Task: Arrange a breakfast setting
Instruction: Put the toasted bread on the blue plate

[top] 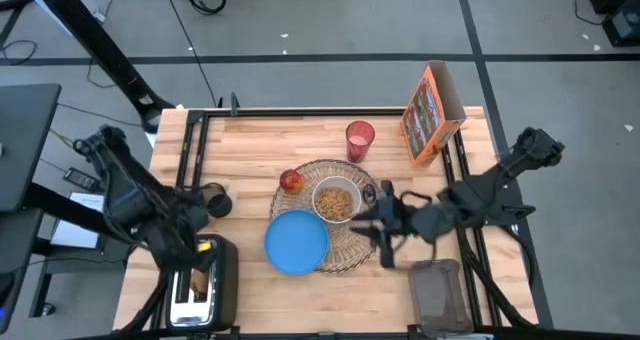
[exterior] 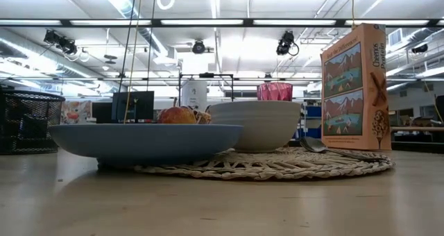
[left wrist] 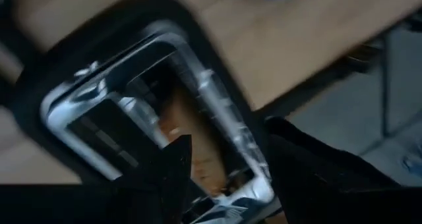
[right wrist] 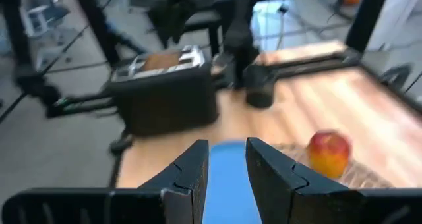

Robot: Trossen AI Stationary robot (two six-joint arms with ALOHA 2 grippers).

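The wicker placemat [top: 350, 248] lies mid-table. The white bowl [top: 334, 202], filled with cereal, stands on it, and the blue plate [top: 297, 242] overlaps its near left edge. The apple [top: 291, 181] sits at its far left edge. A spoon [exterior: 316, 146] lies on the mat beside the bowl. The pink cup [top: 359, 140] and cereal box [top: 432, 113] stand behind. The toast slice [left wrist: 191, 138] stands in the toaster [top: 203, 280] at the near left. My left gripper [left wrist: 224, 178] hovers open above that slot. My right gripper [right wrist: 227, 165], narrowly open and empty, hangs over the placemat's right side.
A dark cup [top: 215, 200] stands just beyond the toaster. A grey tray [top: 437, 292] lies at the near right edge. Black rails [top: 195, 150] run along the table's left and right sides. Bare wood shows between toaster and plate.
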